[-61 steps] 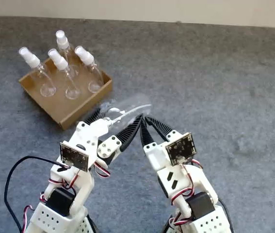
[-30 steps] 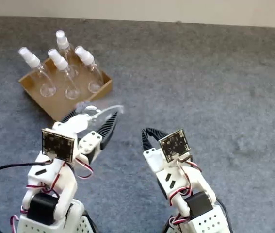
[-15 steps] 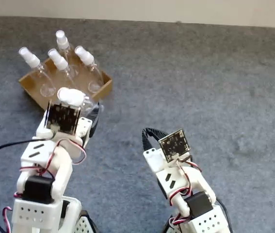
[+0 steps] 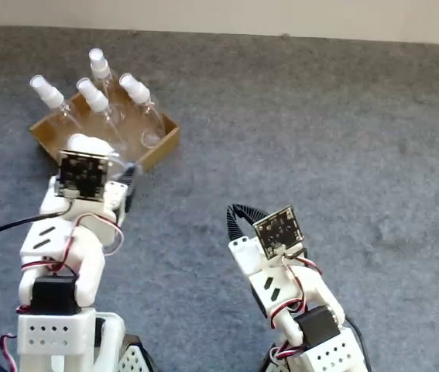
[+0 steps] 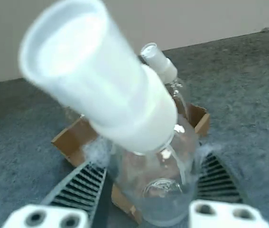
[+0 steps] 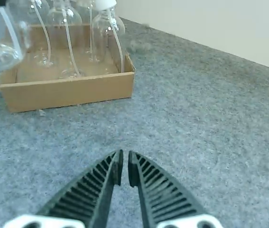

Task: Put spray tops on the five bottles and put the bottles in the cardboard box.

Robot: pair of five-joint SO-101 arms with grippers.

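Left gripper has its fingers clamped on both sides of the held bottle, a clear one, gripped high on the body. White spray top is on the bottle, which tilts toward the wrist camera. In the high view the held bottle sits at the near edge of the cardboard box, at the corner closest to the left arm; can't tell if its base touches the box floor. Four bottles stand upright inside the box, all with white tops, grouped close together. Right gripper has fingers almost together with a thin slit between the tips and nothing in them; it is low over the grey carpet, well apart from the box
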